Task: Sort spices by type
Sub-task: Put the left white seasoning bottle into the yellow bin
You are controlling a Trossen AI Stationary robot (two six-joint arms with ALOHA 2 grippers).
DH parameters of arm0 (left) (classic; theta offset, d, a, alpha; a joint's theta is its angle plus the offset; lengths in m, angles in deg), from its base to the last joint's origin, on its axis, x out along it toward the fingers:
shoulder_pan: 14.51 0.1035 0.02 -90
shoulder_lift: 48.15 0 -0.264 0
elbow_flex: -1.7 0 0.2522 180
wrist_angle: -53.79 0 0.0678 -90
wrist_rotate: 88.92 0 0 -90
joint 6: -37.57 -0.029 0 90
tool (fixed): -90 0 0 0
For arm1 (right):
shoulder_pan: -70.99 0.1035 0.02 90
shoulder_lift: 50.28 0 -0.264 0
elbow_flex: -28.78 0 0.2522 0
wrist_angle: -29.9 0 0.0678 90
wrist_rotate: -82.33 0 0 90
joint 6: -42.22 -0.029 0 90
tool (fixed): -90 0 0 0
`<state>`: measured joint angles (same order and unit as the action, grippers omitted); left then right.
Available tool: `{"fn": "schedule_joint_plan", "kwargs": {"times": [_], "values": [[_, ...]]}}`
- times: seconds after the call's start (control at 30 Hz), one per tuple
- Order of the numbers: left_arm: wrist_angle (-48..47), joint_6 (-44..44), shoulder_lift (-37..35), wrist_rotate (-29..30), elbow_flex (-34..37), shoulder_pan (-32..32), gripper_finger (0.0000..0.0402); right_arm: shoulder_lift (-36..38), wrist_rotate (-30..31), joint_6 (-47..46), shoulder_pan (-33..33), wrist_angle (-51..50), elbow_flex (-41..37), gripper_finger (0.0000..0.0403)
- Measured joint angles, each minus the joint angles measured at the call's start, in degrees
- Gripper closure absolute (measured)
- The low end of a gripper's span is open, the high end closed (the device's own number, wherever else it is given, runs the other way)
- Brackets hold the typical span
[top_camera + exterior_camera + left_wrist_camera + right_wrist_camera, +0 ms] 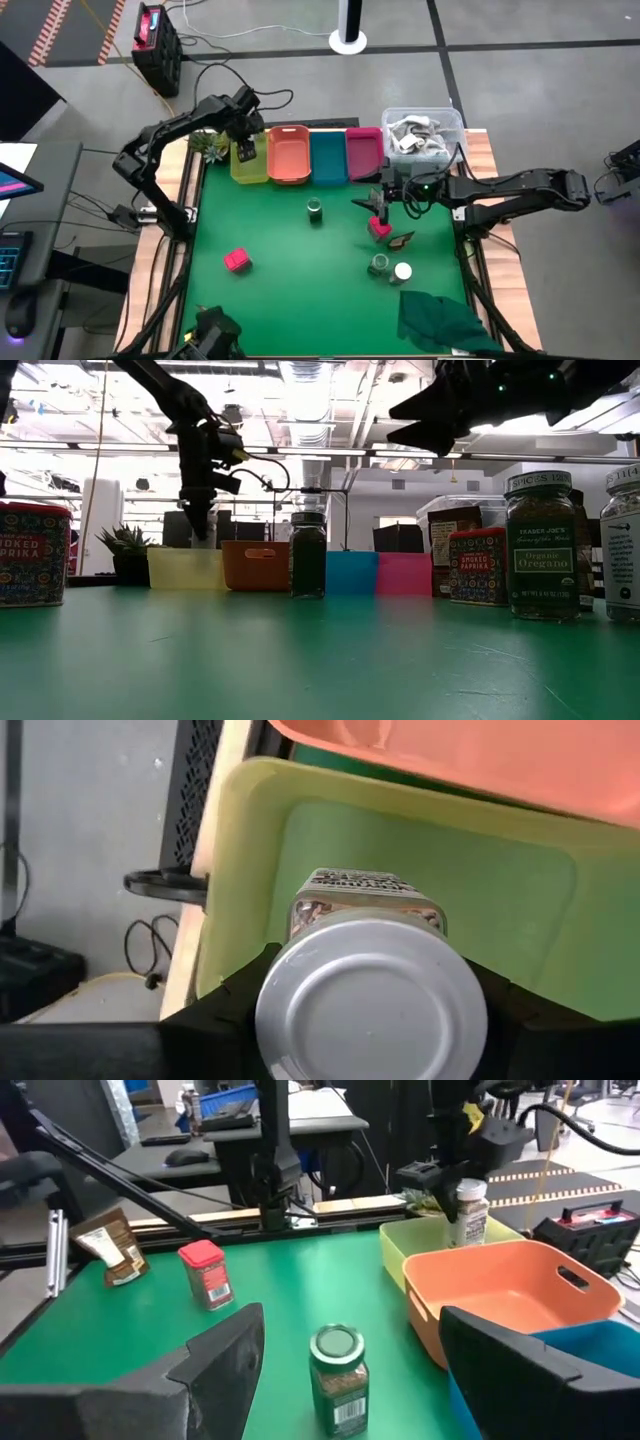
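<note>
Left gripper (243,150) clamps a white-capped jar (370,982) over the yellow tray (249,163), jar held above the tray floor, not touching it. Taking the yellow tray as landmark: orange tray (289,155) sits right beside it, then blue tray (328,157) and pink tray (364,152) in the same row, w/ a clear bin (424,130) at the far end.

Right gripper (381,203) hangs over the green mat (280,290), well apart from the yellow tray, fingers spread wide & holding nothing.

Spices left on the mat: a green-lidded jar (315,210) near the blue tray; a red tin (379,229) under the right gripper, brown sachet (401,240) just beside it; a 2nd green-lidded jar (379,264) touching or nearly touching another white-capped jar (402,271); a 2nd red tin (237,261) alone, well out from the yellow tray. Dark green cloth (440,320) lies at the mat's corner farthest from the yellow tray.
</note>
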<state>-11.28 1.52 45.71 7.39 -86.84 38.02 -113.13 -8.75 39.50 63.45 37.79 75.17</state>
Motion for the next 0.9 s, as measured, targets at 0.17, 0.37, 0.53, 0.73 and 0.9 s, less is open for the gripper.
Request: {"fn": "schedule_joint_plan", "kwargs": {"times": [0.17, 0.37, 0.53, 0.73, 0.9], "values": [[1.6, -1.8, 0.0, -3.9, 0.1, 2.3, 0.0195, 0.0, 0.0, 0.1, 0.5, 0.0, 0.0, 0.0078], [3.2, -2.9, 0.0, -5.7, 3.5, 3.6, 0.0192, 0.0, 0.0, 0.1, 0.5, 0.1, 0.0, 0.0078], [7.5, -3.3, 0.0, -3.2, 5.7, 3.6, 0.0185, 0.0, 0.0, 0.2, 0.4, 0.4, 0.0, 0.0078], [8.9, -3.3, 0.0, -2.9, 6.3, 3.5, 0.0142, 0.0, 0.0, 0.2, 0.4, 0.4, 0.0, 0.0078], [8.7, -3.0, -0.5, -1.0, 6.3, 3.0, 0.0119, 0.0, 0.0, 0.2, 0.4, 0.4, 0.0, 0.0078]]}}
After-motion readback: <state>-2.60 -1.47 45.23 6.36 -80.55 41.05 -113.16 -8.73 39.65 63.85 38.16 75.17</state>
